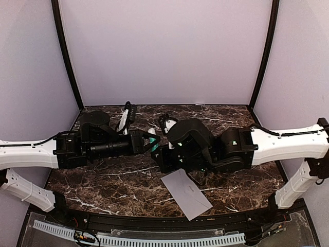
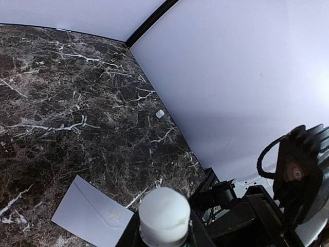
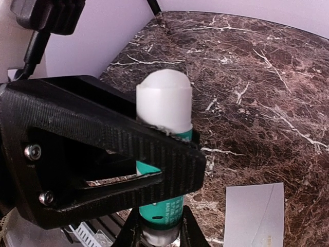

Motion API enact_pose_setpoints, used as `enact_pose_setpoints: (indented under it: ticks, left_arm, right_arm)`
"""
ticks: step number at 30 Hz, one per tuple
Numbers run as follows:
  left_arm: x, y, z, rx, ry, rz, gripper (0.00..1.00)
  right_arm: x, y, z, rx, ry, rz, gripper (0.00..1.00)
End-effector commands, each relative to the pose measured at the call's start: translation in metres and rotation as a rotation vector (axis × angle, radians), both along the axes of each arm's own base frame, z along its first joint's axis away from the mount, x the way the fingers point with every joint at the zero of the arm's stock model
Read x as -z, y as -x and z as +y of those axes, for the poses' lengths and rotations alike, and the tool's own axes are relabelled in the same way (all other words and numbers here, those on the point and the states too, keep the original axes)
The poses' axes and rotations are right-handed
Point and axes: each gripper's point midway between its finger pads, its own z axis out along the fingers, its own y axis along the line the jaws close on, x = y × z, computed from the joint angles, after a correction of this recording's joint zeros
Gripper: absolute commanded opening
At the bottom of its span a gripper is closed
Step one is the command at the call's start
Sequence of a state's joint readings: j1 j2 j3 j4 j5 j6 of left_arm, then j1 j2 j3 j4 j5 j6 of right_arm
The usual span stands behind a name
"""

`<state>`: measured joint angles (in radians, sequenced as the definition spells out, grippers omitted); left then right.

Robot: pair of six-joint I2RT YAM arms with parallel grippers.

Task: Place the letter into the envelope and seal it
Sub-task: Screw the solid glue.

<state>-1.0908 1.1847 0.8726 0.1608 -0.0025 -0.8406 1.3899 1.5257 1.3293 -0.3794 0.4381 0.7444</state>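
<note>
Left arm [image 1: 31, 154] and right arm [image 1: 288, 144] reach inward, near level, meeting over mid-table. Left gripper [image 1: 150, 140] and right gripper [image 1: 163, 149] face each other, both clamped on one glue stick [image 3: 163, 110]

I see the envelope [image 1: 186, 194] lying flat on the dark marble surface [image 1: 113, 190], close to its near edge. It is pale grey, turned on a diagonal, flap side up, with the flap's V line and a small bit of print showing. I cannot tell if the flap is stuck down. The glue stick [image 3: 163, 206], green with a white cap, is held off the surface beyond the envelope. The left gripper [image 2: 164, 234] clamps it near the cap and the right gripper [image 3: 159, 234] clamps its base.
</note>
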Motion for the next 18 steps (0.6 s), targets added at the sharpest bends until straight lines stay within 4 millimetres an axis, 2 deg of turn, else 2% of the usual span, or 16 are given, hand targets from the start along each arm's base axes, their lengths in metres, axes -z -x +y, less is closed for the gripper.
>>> enact_pose_setpoints:
  ticks: [1, 7, 9, 12, 14, 18]
  left_arm:
    - [-0.002, 0.028, -0.019, 0.123, 0.062, 0.069, 0.0]
    - [-0.003, 0.027, -0.022, 0.12, 0.094, 0.093, 0.0]
    - [-0.006, 0.027, -0.023, 0.121, 0.112, 0.094, 0.0]
    - [-0.016, 0.03, -0.025, 0.145, 0.147, 0.083, 0.0]
    - [-0.022, 0.03, -0.025, 0.158, 0.17, 0.079, 0.0]
    - [-0.041, 0.027, -0.021, 0.172, 0.22, 0.053, 0.0]
  right_arm:
    - [-0.002, -0.022, 0.002, 0.128, 0.024, -0.045, 0.0]
    - [-0.005, -0.017, 0.005, 0.098, 0.002, -0.033, 0.01]
    - [-0.012, -0.014, -0.001, 0.076, -0.03, -0.033, 0.11]
    - [-0.024, -0.004, -0.007, 0.011, -0.094, -0.043, 0.3]
    - [-0.024, 0.004, -0.012, -0.046, -0.131, -0.038, 0.43]
    - [-0.033, 0.018, -0.021, -0.157, -0.241, -0.001, 0.59]
